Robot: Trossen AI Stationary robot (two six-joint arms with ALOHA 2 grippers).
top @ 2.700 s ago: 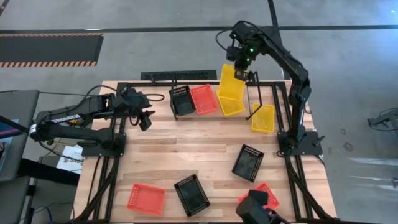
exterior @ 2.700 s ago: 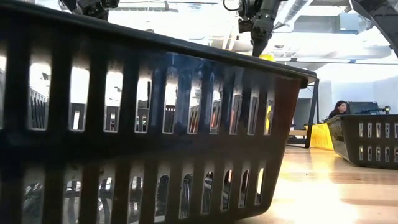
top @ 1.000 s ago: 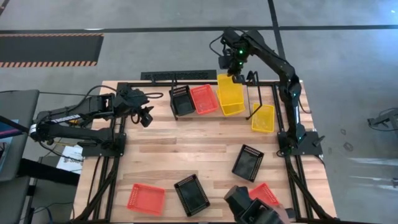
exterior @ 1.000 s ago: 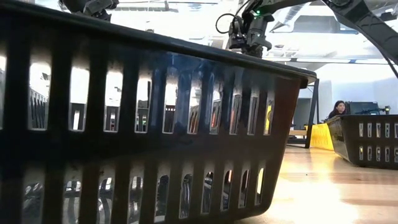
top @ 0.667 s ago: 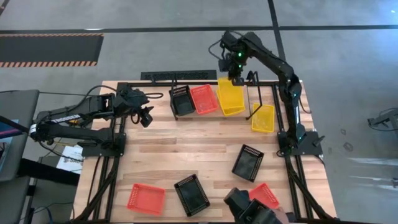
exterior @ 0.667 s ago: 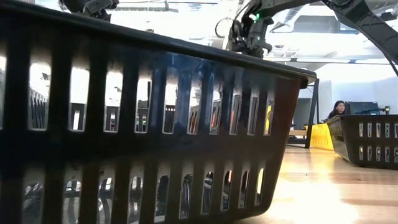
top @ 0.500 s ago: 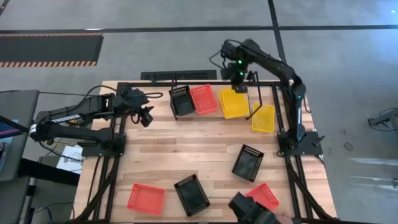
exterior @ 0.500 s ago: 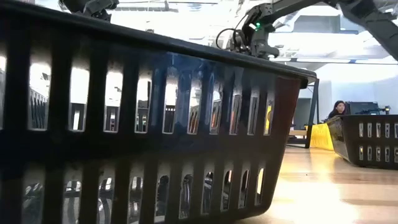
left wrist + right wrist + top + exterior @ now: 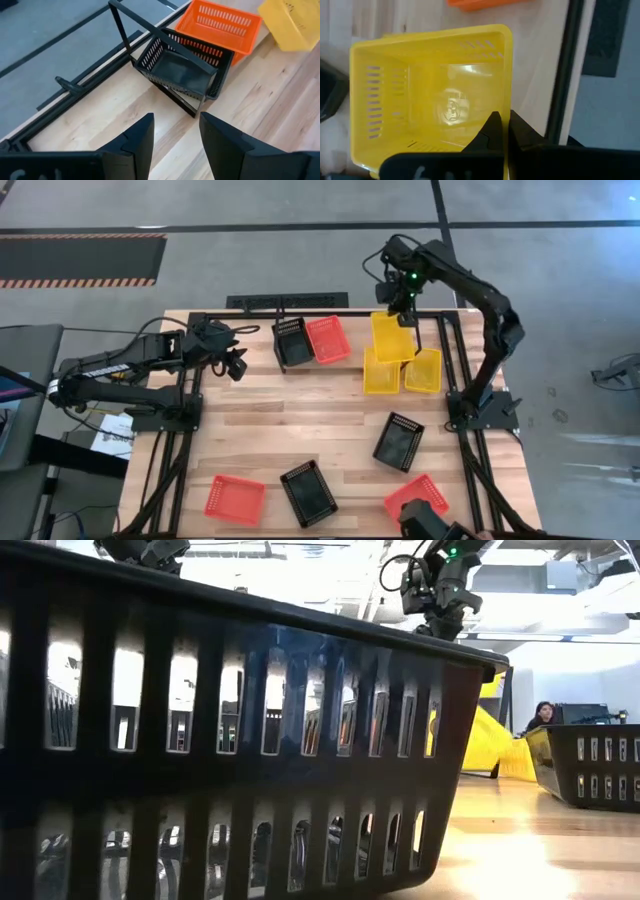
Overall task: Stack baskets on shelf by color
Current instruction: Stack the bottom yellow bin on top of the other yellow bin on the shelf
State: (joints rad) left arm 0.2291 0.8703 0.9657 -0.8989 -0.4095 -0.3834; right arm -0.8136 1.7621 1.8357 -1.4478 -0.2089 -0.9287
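My right gripper [image 9: 404,304] is at the far right of the table, shut on a yellow basket [image 9: 393,337], which also shows in the right wrist view [image 9: 430,95]. Two other yellow baskets [image 9: 380,374] [image 9: 424,370] lie flat on the table just near of it. A black basket [image 9: 182,65] and a red-orange basket [image 9: 220,25] sit on the shelf's wooden board. My left gripper [image 9: 175,135] is open and empty, hovering to the left of the black basket. It also shows in the high view [image 9: 235,366]. My right gripper pinches the rim of one wall [image 9: 508,107] of the yellow basket near a corner, one finger [image 9: 491,131] inside and one outside. The fingers point down from above. The basket hangs tilted below them [image 9: 485,745]. Whether its lower end touches the yellow basket beneath, I cannot tell.
Two black baskets [image 9: 398,441] [image 9: 308,492] and two red-orange baskets [image 9: 235,498] [image 9: 418,496] lie on the near half of the table. One black basket fills the low view's foreground [image 9: 250,740]. A black tube frame [image 9: 470,360] edges the table. A person [image 9: 545,715] sits in the room behind.
My right gripper has gone toward the table's right edge and a little nearer, carrying its yellow basket, which now hangs tilted. A second yellow basket that lay under it by the shelf now lies flat on the table, nearer than before.
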